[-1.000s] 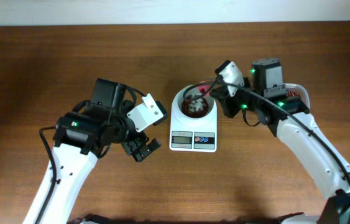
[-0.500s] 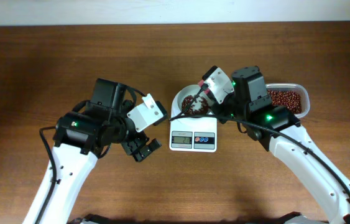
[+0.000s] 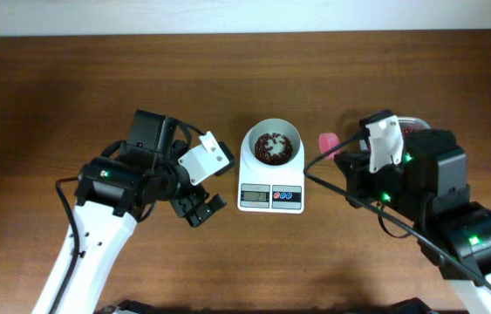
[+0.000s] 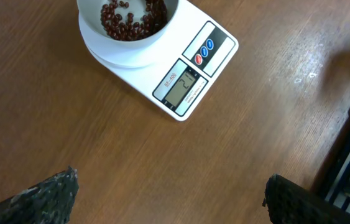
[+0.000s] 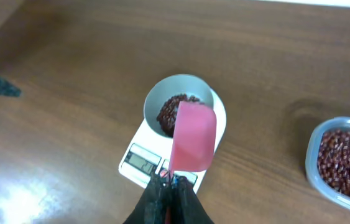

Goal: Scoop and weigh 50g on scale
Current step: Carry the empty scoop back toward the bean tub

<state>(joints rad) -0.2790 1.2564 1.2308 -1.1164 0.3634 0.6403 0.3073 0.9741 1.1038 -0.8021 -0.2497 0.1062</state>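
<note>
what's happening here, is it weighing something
Yes: two robot arms are weighing small red-brown beans in the white bowl on a digital scale. The right gripper is shut on the handle of a pink scoop, held in the air to the right of the scale, with no beans showing on it. More beans sit in a clear tub further right. The left gripper hangs open and empty left of the scale. The display is too small to read.
</note>
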